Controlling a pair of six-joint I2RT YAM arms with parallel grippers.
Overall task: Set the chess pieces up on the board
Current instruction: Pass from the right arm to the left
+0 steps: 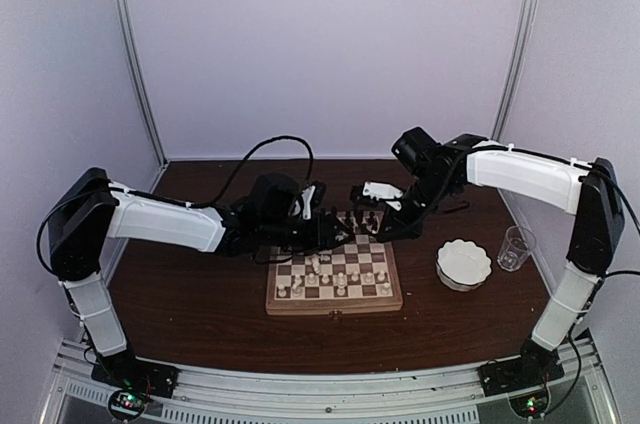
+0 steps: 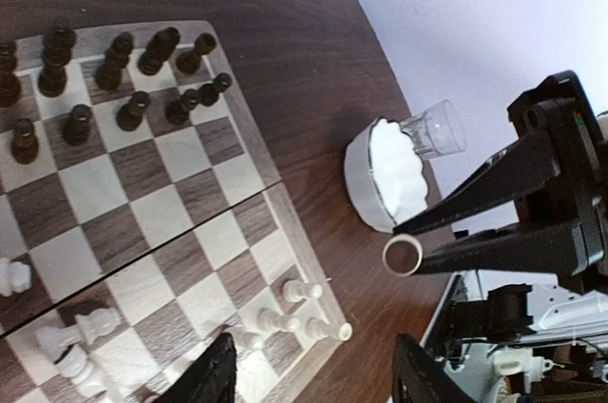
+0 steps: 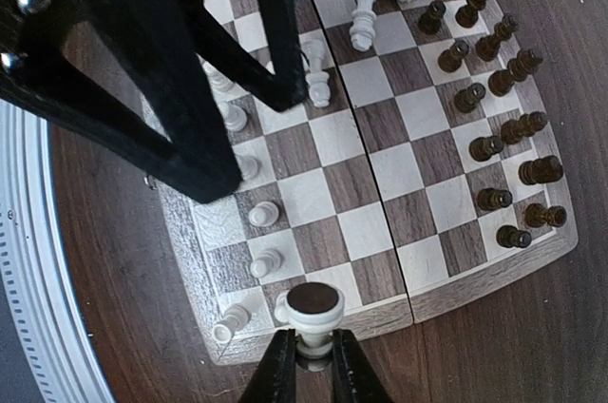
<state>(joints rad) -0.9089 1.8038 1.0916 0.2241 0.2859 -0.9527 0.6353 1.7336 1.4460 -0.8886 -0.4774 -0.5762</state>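
Note:
The board (image 1: 390, 296) lies mid-table between my arms. Dark chess pieces (image 3: 494, 89) stand in two rows along its far side, also in the left wrist view (image 2: 123, 80). White pieces (image 3: 256, 213) stand along the near side, and a few white ones (image 3: 366, 4) lie toppled on the squares. My right gripper (image 3: 313, 360) is shut on a white piece (image 3: 314, 306), its round felt base facing the camera, over the board's corner. My left gripper (image 2: 318, 379) is open with nothing in it, over the middle of the board's width.
A white scalloped bowl (image 1: 463, 264) sits on the brown table right of the board, with a clear glass (image 1: 515, 247) beside it. The two grippers (image 1: 355, 232) hang close together over the board's far half. White walls enclose the table.

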